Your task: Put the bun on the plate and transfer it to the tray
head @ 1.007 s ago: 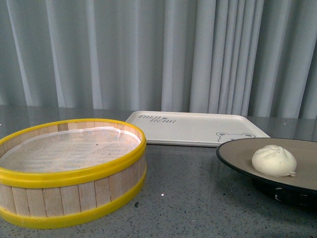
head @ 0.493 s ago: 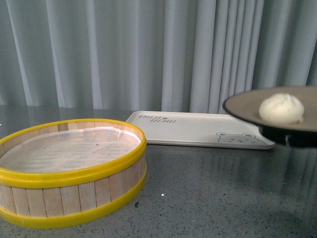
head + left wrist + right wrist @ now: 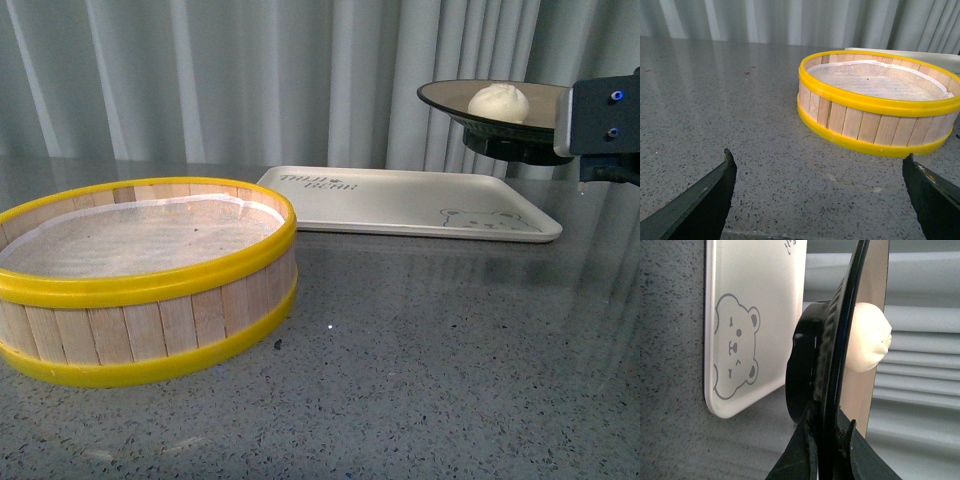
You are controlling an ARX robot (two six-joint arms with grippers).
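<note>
The bun point(image 3: 499, 101) sits on the plate point(image 3: 445, 108), near the middle of its tan inside. The plate hangs in the air, level, above the bear-printed end of the tray point(image 3: 400, 205) and well clear of it. The right end effector point(image 3: 826, 422) is clamped on the plate's black rim, one finger on each face.

We judge the first half of the task done, since the bun is on the plate. What is left is to carry the plate fully over the tray, lower it until its foot rests there, and let go.

The left end effector point(image 3: 820, 155) has its fingers spread wide and grips nothing. It hovers low over the counter point(image 3: 450, 350), on the far side of the steamer basket point(image 3: 140, 280) from the tray. That basket holds only its paper liner and stands beside the tray, nearer to us. The counter is speckled grey stone with a slight sheen. A pale grey pleated curtain point(image 3: 250, 80) closes the room behind the tray.
</note>
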